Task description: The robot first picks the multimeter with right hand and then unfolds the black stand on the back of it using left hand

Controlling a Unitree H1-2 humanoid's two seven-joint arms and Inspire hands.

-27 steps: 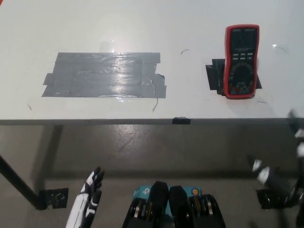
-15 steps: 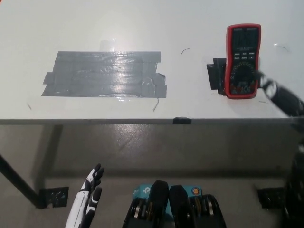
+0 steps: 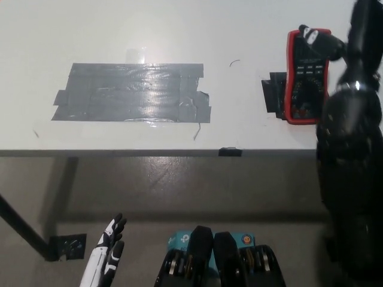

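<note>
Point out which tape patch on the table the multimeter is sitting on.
The small black tape patch at the table's right, partly under the red multimeter. The large grey tape patch at centre-left has nothing on it. The right hand reaches over the meter.

The right robot hand [image 3: 353, 45] has risen over the multimeter [image 3: 305, 78], now touching it.

A white table [image 3: 179, 24] fills the upper part of the view. A wide patch of grey tape [image 3: 131, 92] lies flat on its left half. A small black tab [image 3: 230, 152], perhaps tape, sits on the near edge. Below is dark floor [image 3: 179, 185].
</note>
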